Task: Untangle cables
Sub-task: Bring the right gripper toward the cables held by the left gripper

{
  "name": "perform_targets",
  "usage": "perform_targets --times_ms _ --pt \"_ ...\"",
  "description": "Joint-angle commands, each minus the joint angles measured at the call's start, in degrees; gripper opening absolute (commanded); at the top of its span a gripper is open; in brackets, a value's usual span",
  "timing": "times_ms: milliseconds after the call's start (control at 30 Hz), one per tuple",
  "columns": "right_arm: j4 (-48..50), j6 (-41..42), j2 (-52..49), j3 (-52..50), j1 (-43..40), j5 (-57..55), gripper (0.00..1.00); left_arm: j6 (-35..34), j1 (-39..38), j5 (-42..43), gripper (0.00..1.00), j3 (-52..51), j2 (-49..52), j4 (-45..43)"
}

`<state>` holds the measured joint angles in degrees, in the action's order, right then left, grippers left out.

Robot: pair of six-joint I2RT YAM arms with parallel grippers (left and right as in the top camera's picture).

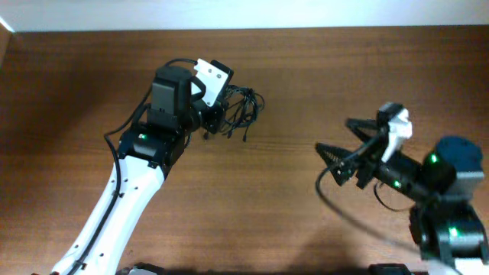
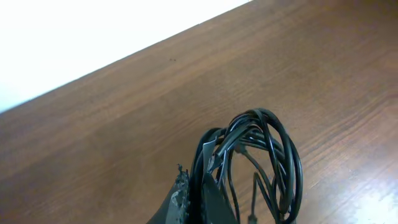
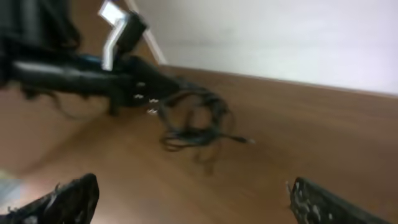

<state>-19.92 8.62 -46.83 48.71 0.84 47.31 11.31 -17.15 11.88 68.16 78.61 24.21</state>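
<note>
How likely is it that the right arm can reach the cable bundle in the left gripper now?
Probably yes. The right gripper is open and points toward the cables, which hang from the shut left gripper. Nothing on the table stands between them.

The table (image 1: 275, 198) is brown wood with fine dark grain, smooth, carrying a soft sheen. The cables (image 2: 249, 126) have smooth black sheathing, faintly glossy, with pale highlights along the curves. The fingers (image 2: 180, 196) of the left hand (image 1: 223, 114) look matt black and rough, toothed along the edge. The left arm's shell (image 1: 114, 200) is glossy white plastic.
</note>
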Motion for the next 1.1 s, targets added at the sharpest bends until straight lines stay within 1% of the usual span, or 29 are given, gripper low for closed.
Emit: perform_targets --times_ms 0,100,233,333,400,600,733,867,900,967,1067 --pt "5.0 16.0 -6.5 0.9 0.3 13.2 0.99 -1.4 -0.6 2.3 0.0 0.9 -1.2 -0.2" --pt "5.2 17.4 -13.6 0.9 0.9 17.4 0.99 -1.4 -2.3 2.3 0.0 0.9 -1.2 -0.2" --pt "6.3 17.4 -20.7 0.9 5.6 19.1 0.99 -1.4 -4.5 2.3 0.0 0.9 -0.6 -0.2" --pt "9.7 17.4 -22.1 0.9 9.4 18.2 0.99 -1.4 -6.1 2.3 0.0 0.9 -0.3 -0.2" --pt "9.9 17.4 -22.1 0.9 10.7 14.3 0.99 -1.4 -7.1 2.4 0.0 0.9 0.1 -0.2" --pt "7.7 17.4 -22.1 0.9 10.9 4.3 1.0 -1.4 -11.8 2.3 0.0 0.9 0.3 -0.4" --pt "7.7 17.3 -22.1 0.9 10.9 4.2 1.0 -1.4 -14.0 2.3 0.0 0.9 0.4 -0.9" --pt "5.7 17.2 -22.3 0.9 10.9 0.9 0.89 -1.4 -16.3 2.3 0.0 0.9 0.4 -1.7" --pt "4.6 17.2 -22.8 0.9 10.9 -0.3 0.84 -1.4 -16.6 2.3 0.0 0.9 0.4 -1.7" --pt "4.3 17.2 -24.2 0.9 10.9 -0.7 0.81 -1.4 -16.6 2.3 0.0 0.9 0.4 -1.7" --pt "4.5 17.2 -26.3 0.9 10.9 -0.7 0.71 -1.6 -16.6 2.4 0.0 0.9 0.4 -1.7"
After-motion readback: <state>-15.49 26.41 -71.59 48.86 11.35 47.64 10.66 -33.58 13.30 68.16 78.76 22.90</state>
